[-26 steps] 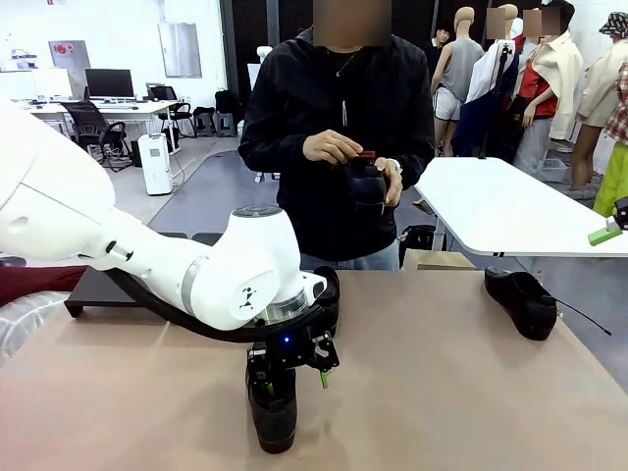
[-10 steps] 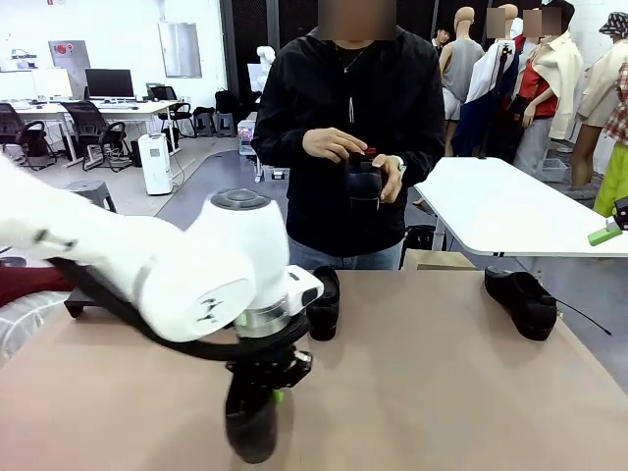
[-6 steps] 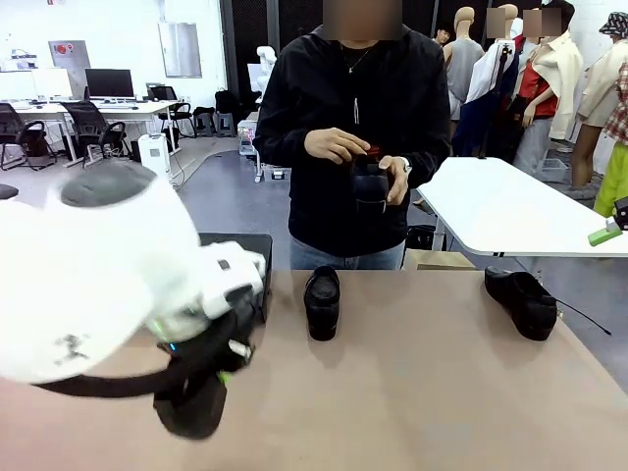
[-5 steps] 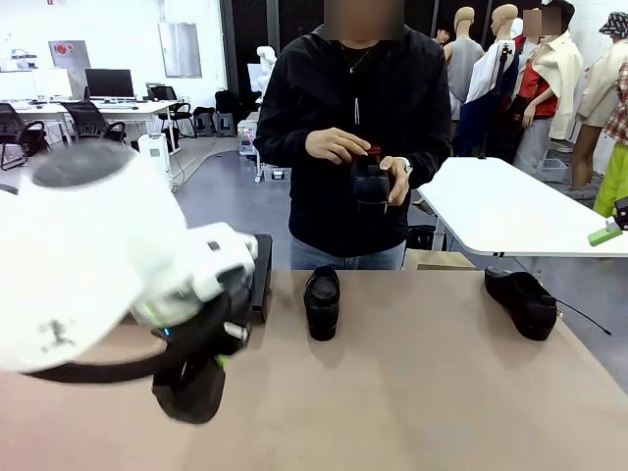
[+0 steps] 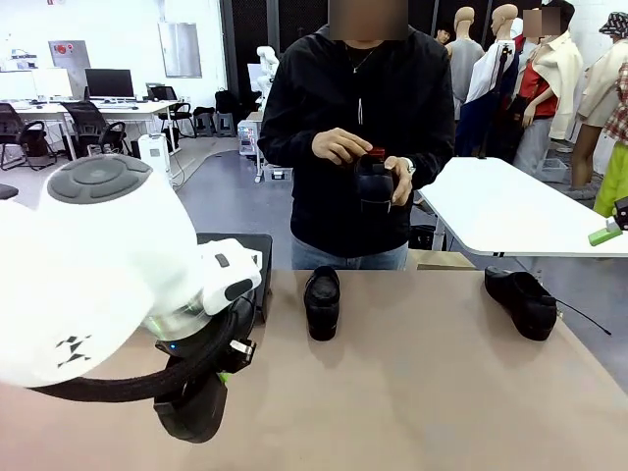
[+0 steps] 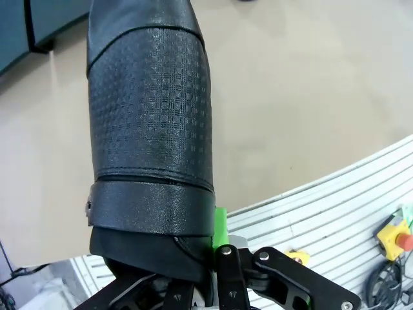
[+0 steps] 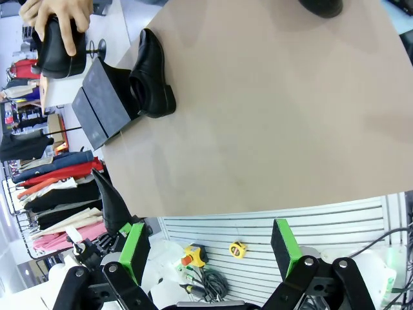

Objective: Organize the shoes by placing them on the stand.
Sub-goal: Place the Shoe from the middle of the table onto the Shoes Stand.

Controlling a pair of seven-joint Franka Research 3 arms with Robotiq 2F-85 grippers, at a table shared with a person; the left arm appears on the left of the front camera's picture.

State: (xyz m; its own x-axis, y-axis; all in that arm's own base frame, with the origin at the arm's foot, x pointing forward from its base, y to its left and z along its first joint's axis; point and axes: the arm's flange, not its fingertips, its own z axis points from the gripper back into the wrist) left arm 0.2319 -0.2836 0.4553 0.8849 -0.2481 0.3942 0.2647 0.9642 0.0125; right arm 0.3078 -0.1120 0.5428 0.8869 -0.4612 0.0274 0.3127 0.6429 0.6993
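Near the front-left of the tan tabletop (image 5: 442, 392): held shoe (image 5: 191, 412), black, its leather grid-embossed as seen in the left wrist view, gripped at its near end by the left gripper (image 5: 218, 368). The jaws are closed on it, one green pad (image 6: 221, 226) is pressed to its side, and the far end points away from the wrist toward the table. Whether it clears the surface cannot be told. Stand (image 5: 245, 257): low, black, flat-topped, at the table's far-left edge, largely hidden behind the white left arm (image 5: 88, 275). Middle shoe (image 5: 322, 299): glossy black, resting on the tabletop just beside the stand's right edge; the right wrist view shows it lying alongside that edge. Right shoe (image 5: 522, 299): on the tabletop at the far-right edge, set at a slant, well apart from the other two. Fourth shoe (image 5: 375, 188): off the table, held at chest height by the person (image 5: 343, 88) in a black top at the far side, one hand (image 5: 339, 145) over its top and the other hand (image 5: 400, 182) at its side. Right gripper (image 7: 210, 252): back beyond the robot's side of the table, jaws spread wide, nothing between the green pads, facing across the tabletop. Background: white table (image 5: 500, 211) behind the far-right edge.
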